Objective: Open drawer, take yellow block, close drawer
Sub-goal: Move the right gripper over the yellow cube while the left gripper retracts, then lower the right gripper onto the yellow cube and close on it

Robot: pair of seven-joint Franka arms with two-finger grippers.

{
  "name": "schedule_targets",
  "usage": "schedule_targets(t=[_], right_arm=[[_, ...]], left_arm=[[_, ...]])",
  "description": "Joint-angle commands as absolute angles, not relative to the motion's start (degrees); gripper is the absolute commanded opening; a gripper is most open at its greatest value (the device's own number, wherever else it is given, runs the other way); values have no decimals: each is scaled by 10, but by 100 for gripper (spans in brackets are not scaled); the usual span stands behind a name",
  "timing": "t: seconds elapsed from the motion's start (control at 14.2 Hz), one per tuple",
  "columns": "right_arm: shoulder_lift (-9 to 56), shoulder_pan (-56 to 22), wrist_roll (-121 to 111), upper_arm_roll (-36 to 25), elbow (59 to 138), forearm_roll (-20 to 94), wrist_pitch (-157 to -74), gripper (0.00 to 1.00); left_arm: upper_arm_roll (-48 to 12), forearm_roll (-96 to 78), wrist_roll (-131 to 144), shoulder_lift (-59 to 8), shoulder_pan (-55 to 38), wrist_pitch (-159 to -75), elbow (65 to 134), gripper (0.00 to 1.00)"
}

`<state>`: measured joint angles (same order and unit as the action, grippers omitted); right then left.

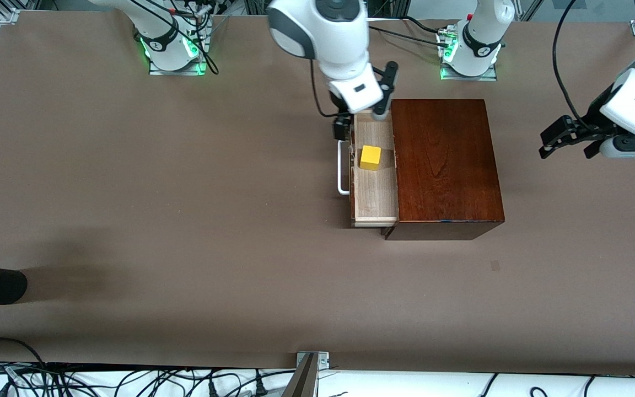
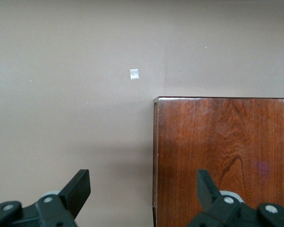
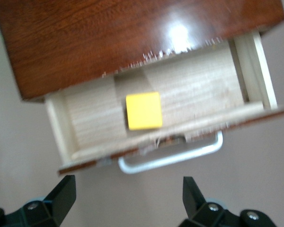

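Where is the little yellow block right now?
The yellow block sits inside the pulled-out drawer of the dark wooden box, near the white handle. The right gripper, open, is just above it.

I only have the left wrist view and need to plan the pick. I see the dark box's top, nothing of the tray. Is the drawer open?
Observer: Yes, the drawer is pulled out of the wooden box.
Operator: Is anything in it?
Observer: The yellow block lies in the tray, untouched.
Operator: Where is the other arm?
Observer: The right gripper hangs open over the drawer; your left gripper is open too, off the box.
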<state>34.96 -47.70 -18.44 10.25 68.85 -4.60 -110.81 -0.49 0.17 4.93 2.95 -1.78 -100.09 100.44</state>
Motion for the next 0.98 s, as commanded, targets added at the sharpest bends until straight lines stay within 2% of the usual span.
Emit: schedule_targets(t=[0.0, 0.21, 0.91], right_arm=[[404, -502, -195, 97, 638, -77, -1135, 100], [429, -516, -199, 97, 634, -115, -1151, 100], [477, -515, -204, 92, 635, -133, -1221, 100]], left_arm=[[3, 11, 37, 37, -25, -1007, 1010, 100], [-6, 13, 40, 33, -24, -1005, 1008, 100], [-13, 14, 39, 33, -24, -989, 1000, 100]])
